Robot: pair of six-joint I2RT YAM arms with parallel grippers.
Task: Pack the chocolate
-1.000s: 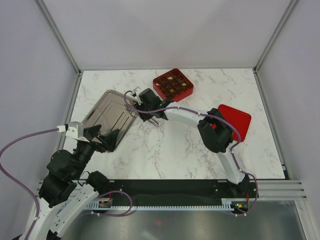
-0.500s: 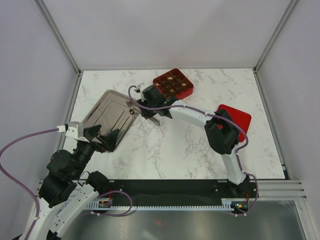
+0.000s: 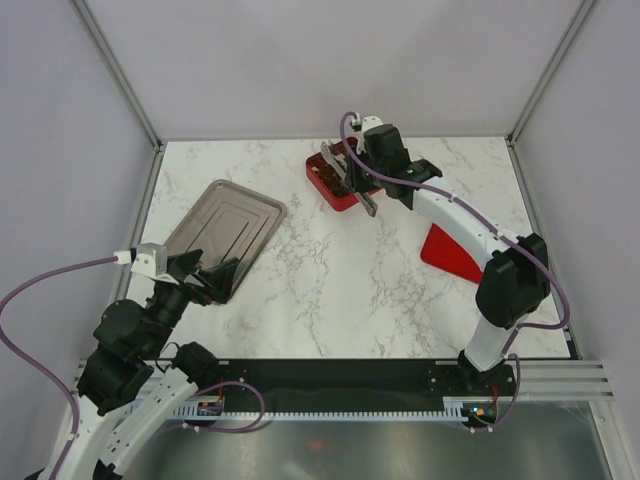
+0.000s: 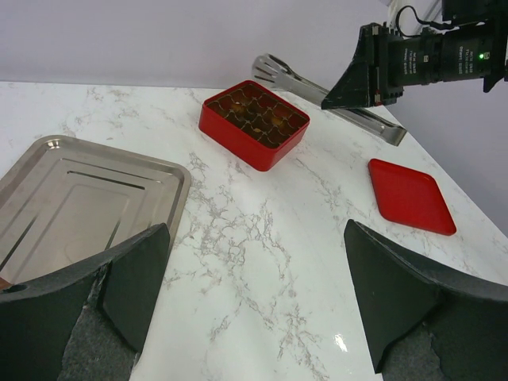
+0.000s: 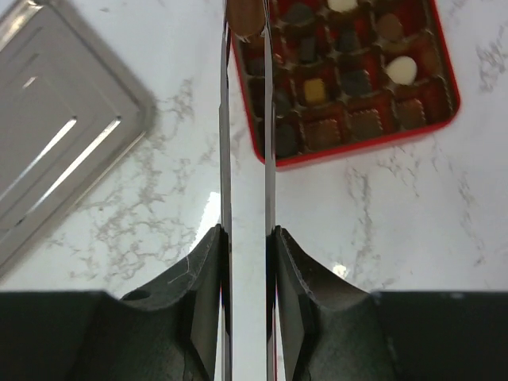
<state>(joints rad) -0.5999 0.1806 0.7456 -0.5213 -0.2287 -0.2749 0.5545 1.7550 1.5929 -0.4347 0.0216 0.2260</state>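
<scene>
My right gripper [image 3: 364,182] [image 5: 247,234] is shut on metal tongs [image 5: 246,143] [image 3: 348,182] [image 4: 333,95]. The tong tips pinch a dark brown chocolate piece [image 5: 244,16] above the left edge of the red gridded box [image 5: 361,148] [image 3: 335,197] [image 4: 246,147]. The box holds several chocolates [image 5: 353,83] [image 4: 258,111], mostly dark brown and a few pale cream. My left gripper [image 3: 207,272] [image 4: 258,294] is open and empty, well above the table beside the near end of the steel tray.
A steel tray [image 3: 225,225] [image 4: 71,198] [image 5: 55,135] lies at the left, with no chocolate showing on it. The red lid [image 3: 450,250] [image 4: 411,194] lies flat at the right. White walls enclose the marble table.
My right arm has swung from the tray's far corner over to the red box, carrying the tongs. The red lid is now hidden by that arm at its far right instead of its near left. The left arm has not moved.
</scene>
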